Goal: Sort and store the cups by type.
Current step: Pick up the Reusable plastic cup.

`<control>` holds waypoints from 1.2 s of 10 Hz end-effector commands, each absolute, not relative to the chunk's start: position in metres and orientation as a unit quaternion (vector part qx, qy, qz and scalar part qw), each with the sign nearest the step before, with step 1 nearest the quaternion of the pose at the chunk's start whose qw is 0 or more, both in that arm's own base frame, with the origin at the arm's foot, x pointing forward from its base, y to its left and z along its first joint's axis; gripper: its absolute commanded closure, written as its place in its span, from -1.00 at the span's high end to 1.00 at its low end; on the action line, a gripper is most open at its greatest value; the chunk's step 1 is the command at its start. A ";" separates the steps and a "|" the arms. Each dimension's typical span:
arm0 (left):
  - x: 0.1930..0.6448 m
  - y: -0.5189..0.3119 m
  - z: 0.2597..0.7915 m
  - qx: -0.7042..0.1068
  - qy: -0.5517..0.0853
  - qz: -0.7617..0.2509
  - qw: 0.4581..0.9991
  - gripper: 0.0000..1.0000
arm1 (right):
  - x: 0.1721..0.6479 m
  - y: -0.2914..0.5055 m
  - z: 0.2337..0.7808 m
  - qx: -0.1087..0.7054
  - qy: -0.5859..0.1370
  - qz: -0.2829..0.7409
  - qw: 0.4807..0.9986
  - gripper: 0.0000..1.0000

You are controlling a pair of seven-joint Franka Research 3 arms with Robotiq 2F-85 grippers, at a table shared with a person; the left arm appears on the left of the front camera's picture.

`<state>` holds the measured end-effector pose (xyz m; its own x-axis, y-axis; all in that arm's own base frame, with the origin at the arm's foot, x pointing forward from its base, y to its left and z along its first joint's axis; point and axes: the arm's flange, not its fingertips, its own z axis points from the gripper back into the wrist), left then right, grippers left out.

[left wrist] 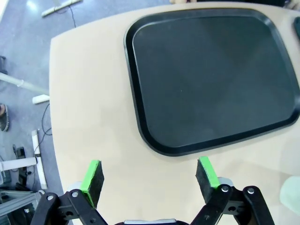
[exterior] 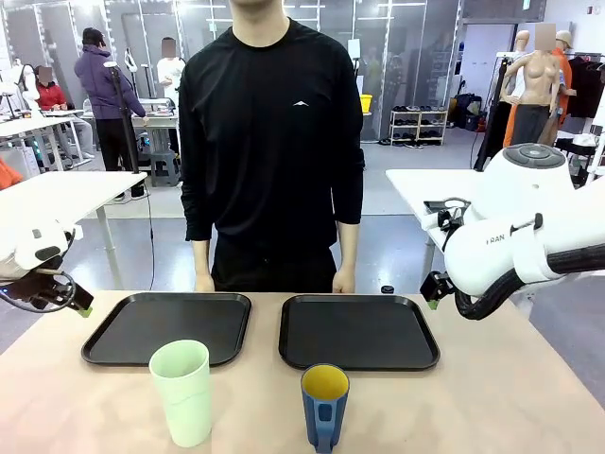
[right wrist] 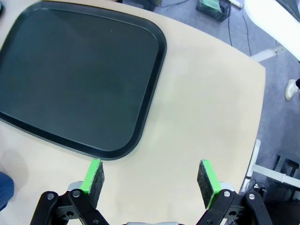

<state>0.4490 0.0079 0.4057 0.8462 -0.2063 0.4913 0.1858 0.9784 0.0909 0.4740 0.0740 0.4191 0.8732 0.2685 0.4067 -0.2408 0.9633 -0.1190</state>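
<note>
A tall pale mint-green tumbler point(exterior: 181, 392) stands upright near the table's front edge, left of centre. To its right stands a shorter dark blue mug point(exterior: 324, 405) with a yellow inside, its handle facing the camera. My left gripper point(exterior: 80, 307) hovers open at the table's left edge, over bare wood in the left wrist view point(left wrist: 149, 174), with a sliver of the tumbler point(left wrist: 290, 199) at that view's lower right. My right gripper point(exterior: 433, 301) hangs open at the right, above bare table point(right wrist: 150, 177); the mug's edge point(right wrist: 3, 190) shows far left. Both grippers hold nothing.
Two empty black trays lie side by side behind the cups, the left tray point(exterior: 168, 326) point(left wrist: 211, 75) and the right tray point(exterior: 357, 331) point(right wrist: 79, 75). A person in black stands at the far edge, hands point(exterior: 203, 282) by the table. A small black cap point(exterior: 387, 289) sits behind the right tray.
</note>
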 end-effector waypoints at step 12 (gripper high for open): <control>0.449 0.008 0.405 0.024 -0.253 -0.108 0.961 1.00 | 0.473 0.073 0.417 -0.032 -0.213 0.131 0.968 1.00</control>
<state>0.4486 0.0066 0.4049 0.8467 -0.2094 0.4891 0.1890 0.9777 0.0915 0.4732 0.0740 0.4176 0.8747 0.2689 0.4033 -0.2414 0.9631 -0.1188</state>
